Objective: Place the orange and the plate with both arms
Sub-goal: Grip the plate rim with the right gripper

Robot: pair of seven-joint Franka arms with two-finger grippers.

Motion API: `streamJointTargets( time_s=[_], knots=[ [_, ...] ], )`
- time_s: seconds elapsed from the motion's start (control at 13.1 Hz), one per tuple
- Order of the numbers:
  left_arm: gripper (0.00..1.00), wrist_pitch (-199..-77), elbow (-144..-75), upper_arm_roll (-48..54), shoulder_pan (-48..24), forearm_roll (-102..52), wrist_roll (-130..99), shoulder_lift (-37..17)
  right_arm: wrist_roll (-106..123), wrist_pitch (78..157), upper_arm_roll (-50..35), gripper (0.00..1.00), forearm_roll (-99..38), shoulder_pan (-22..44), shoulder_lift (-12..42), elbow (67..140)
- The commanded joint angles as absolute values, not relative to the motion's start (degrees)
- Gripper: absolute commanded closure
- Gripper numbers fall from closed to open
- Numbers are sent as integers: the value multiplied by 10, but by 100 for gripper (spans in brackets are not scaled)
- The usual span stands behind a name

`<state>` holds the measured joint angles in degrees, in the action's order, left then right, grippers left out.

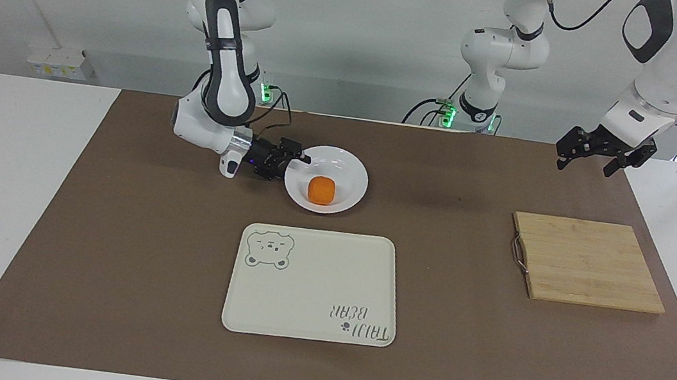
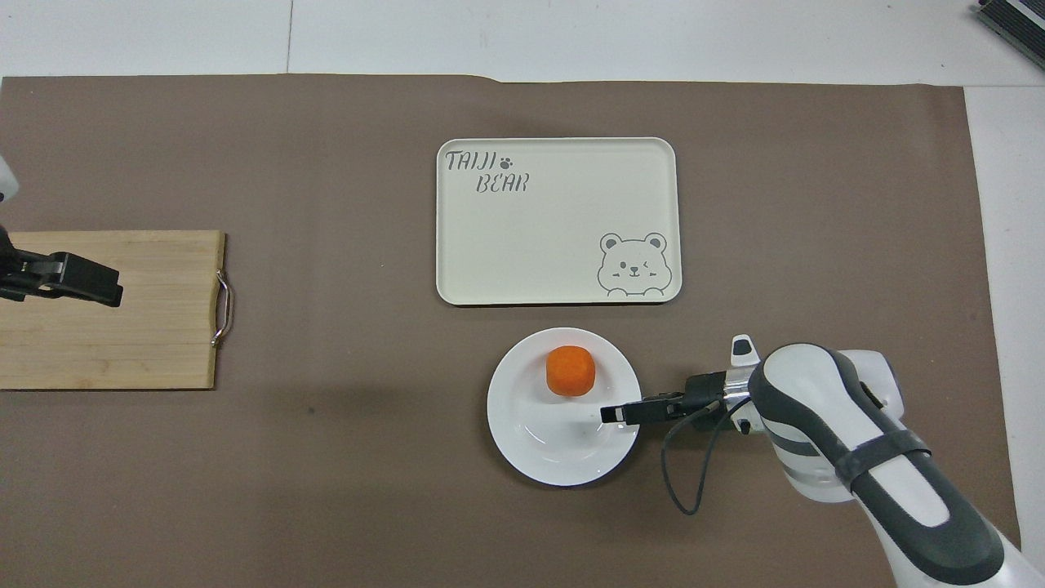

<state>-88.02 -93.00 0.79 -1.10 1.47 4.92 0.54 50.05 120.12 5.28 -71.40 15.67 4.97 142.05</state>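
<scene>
Right gripper (image 1: 298,160) is held at a slant at the rim of the plate (image 1: 351,169), on the rim arc toward the right arm's end of the table, about 9 o'clock on the dish in the facing view and 3 o'clock in the overhead one; the low slanted approach is judged to be chosen so the thin rim can be taken between one finger above and one below. Finger tips are seen over the rim; they are open, not yet pinched on it, though whether they are wide or narrow cannot be told. The orange (image 1: 321,190) is sat in the plate's well, off-centre toward the 5 o'clock part in the facing view, clear of the gripper's side, so it is not fouled by the fingers. Plate is on the brown mat (image 1: 111,252), just nearer the robots than the bear tray (image 1: 315,277), the likely drop target. Left gripper (image 1: 604,159) is held up in the air over the mat's edge near the cutting board (image 1: 588,262), fingers spread, nothing held; that arm is waiting. Risk judged: orange rolling if the plate is tilted on lift.
</scene>
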Motion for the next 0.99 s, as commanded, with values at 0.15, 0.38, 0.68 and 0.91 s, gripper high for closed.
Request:
streamJointTargets(
  time_s=[0.15,0.38,0.68,0.91],
  knots=[
    [0,-877,-923,10,-8,25,57,3,486,1222,53,100,-733,159,37,1434],
    [0,-877,-922,10,-9,25,58,3,492,1229,53,100,-733,160,40,1434],
    [0,-877,-923,10,-9,25,58,3,548,1224,52,100,-747,151,47,1415],
    [0,-877,-922,10,-8,25,58,3,506,1221,52,100,-780,157,55,1396]
  ],
)
